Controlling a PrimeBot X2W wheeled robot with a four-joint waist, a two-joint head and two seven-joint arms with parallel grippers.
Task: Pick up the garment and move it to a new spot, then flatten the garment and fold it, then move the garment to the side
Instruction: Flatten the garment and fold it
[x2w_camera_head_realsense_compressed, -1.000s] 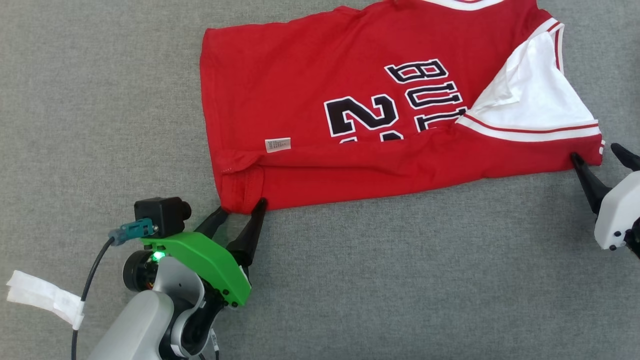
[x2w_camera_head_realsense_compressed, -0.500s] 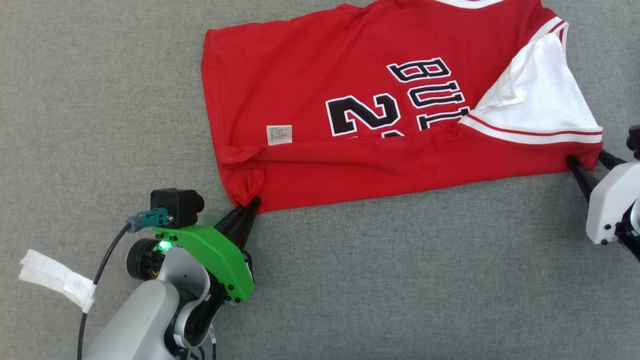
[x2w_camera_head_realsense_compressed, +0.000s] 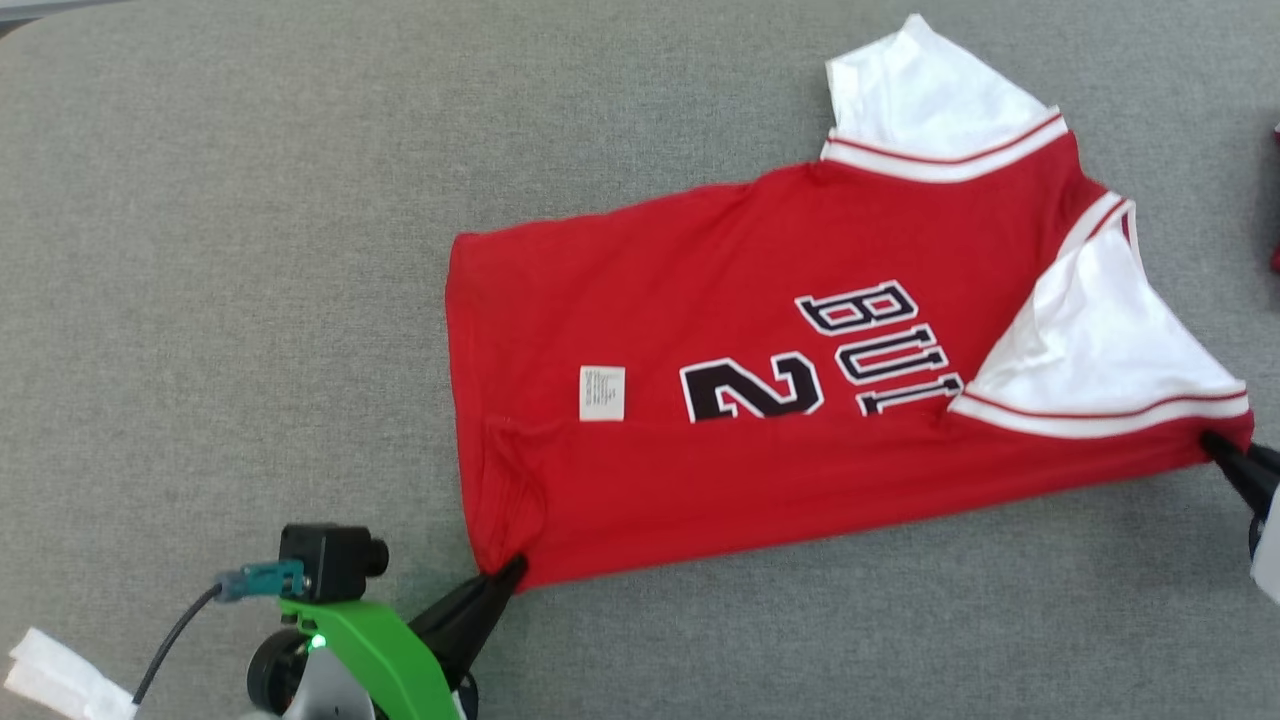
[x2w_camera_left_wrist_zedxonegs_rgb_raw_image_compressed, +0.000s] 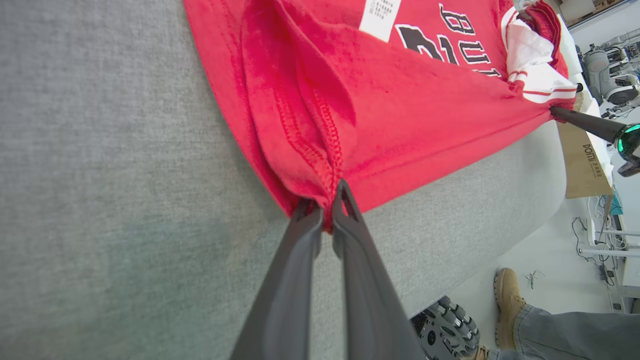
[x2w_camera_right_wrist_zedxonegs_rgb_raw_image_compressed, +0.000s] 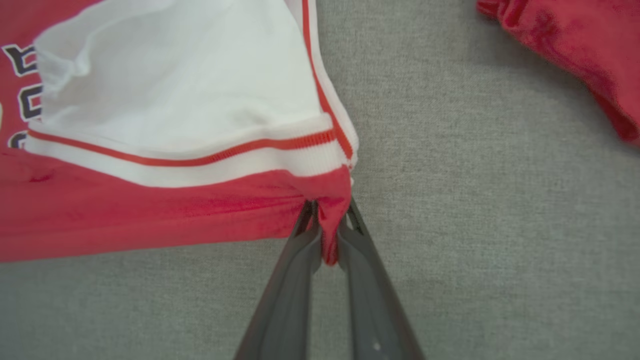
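Note:
The garment (x2w_camera_head_realsense_compressed: 740, 470) is a red jersey with white sleeves and black lettering, folded along its near edge on the grey table. My left gripper (x2w_camera_head_realsense_compressed: 508, 574) is shut on the garment's near-left hem corner; the left wrist view shows red fabric (x2w_camera_left_wrist_zedxonegs_rgb_raw_image_compressed: 320, 165) pinched between the dark fingers (x2w_camera_left_wrist_zedxonegs_rgb_raw_image_compressed: 350, 250), with my left gripper (x2w_camera_left_wrist_zedxonegs_rgb_raw_image_compressed: 324, 205) closed tight. My right gripper (x2w_camera_head_realsense_compressed: 1218, 445) is shut on the garment's near-right corner below the white sleeve (x2w_camera_head_realsense_compressed: 1090, 350). In the right wrist view my right gripper (x2w_camera_right_wrist_zedxonegs_rgb_raw_image_compressed: 327, 207) clamps a red fold (x2w_camera_right_wrist_zedxonegs_rgb_raw_image_compressed: 330, 235) of the garment (x2w_camera_right_wrist_zedxonegs_rgb_raw_image_compressed: 150, 215).
The grey padded table (x2w_camera_head_realsense_compressed: 200, 300) spreads to the left and near side. Another red cloth (x2w_camera_right_wrist_zedxonegs_rgb_raw_image_compressed: 565, 55) lies to the right of the garment. A person's boot (x2w_camera_left_wrist_zedxonegs_rgb_raw_image_compressed: 507, 305) stands on the floor beyond the table's edge, next to a wheel (x2w_camera_left_wrist_zedxonegs_rgb_raw_image_compressed: 445, 330).
Both grippers closed on the garment's near corners, the left first, then the right. The head camera shifted, so the garment now sits lower in view with its far sleeve visible.

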